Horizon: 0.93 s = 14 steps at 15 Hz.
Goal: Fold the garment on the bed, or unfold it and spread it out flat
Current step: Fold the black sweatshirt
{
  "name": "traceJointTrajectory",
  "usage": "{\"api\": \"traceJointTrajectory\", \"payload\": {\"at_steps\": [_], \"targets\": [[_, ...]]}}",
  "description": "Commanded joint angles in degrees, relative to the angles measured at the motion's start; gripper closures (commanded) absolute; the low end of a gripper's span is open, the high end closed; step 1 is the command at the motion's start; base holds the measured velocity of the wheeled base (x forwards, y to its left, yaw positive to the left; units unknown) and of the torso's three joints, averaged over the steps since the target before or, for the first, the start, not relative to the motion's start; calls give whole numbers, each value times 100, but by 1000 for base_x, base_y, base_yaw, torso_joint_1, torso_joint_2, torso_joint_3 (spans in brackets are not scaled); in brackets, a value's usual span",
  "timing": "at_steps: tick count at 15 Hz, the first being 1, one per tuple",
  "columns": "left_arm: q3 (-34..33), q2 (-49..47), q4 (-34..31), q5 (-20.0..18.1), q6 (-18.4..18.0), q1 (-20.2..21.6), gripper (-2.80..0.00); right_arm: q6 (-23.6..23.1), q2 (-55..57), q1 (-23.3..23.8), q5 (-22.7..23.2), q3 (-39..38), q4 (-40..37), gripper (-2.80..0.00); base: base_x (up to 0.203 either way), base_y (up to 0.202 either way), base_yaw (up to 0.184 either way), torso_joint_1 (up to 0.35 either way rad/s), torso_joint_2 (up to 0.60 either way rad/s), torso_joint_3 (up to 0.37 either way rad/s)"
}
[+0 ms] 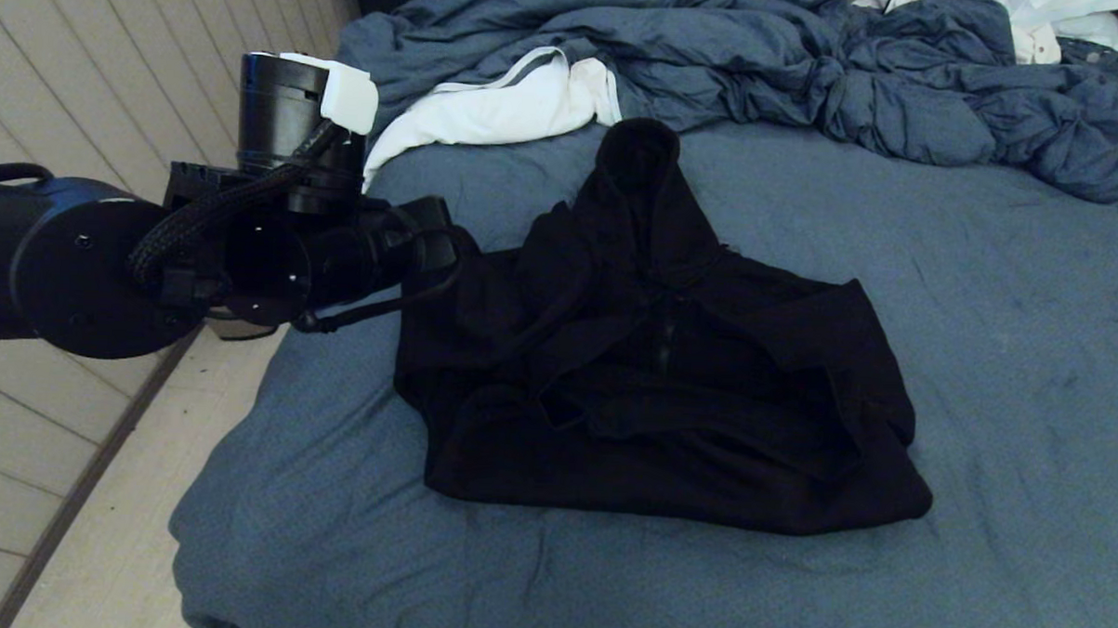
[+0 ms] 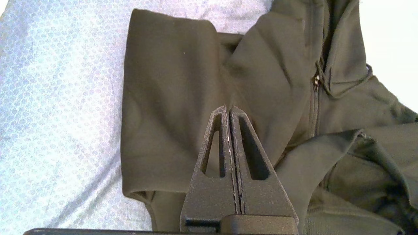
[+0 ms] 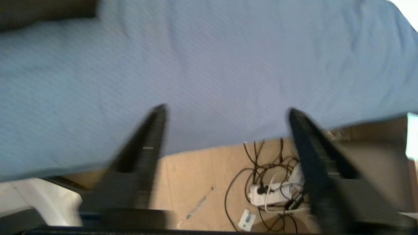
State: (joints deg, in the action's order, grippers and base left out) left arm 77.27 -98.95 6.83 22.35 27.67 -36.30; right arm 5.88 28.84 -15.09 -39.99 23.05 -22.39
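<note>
Left wrist view: closed left pincer [image 2: 228, 109] over soft folded garment [image 2: 169, 98]; right pincer [image 3: 225, 112] spread.

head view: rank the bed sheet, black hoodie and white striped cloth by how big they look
1. bed sheet, fills most of the view
2. black hoodie
3. white striped cloth, smallest, though it lies farther off and is partly tucked under the duvet

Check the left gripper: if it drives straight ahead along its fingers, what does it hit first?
Most likely the hoodie. The left gripper, shut, points at the black fabric right beyond its tips, with the zipper off to one side. Whether the tips already touch the cloth cannot be told.
</note>
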Motion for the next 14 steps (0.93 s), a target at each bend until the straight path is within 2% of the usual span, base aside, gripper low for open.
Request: {"api": "traceJointTrajectory", "payload": {"at_steps": [1,3,5,8,10,12,14], "targets": [[-28,17,11,11,19,-3,0,-25,-746,125,-17,-140,-90,0,0,0,0,0,0,0],[-28,29,11,15,10,-4,0,-39,-1194,196,161,-256,-120,0,0,0,0,0,0,0],[-52,25,11,15,25,0,0,138,-1302,217,433,-325,-69,0,0,0,0,0,0,0],[-151,60,90,7,59,0,0,152,-1302,316,441,-305,103,0,0,0,0,0,0,0],[-151,34,96,-2,80,0,0,176,-1298,755,415,-411,102,0,0,0,0,0,0,0],[-142,59,90,-2,72,0,0,281,-1302,771,388,-645,140,0,0,0,0,0,0,0],[-107,86,90,7,72,0,0,57,-1302,773,582,-707,163,0,0,0,0,0,0,0]]}}
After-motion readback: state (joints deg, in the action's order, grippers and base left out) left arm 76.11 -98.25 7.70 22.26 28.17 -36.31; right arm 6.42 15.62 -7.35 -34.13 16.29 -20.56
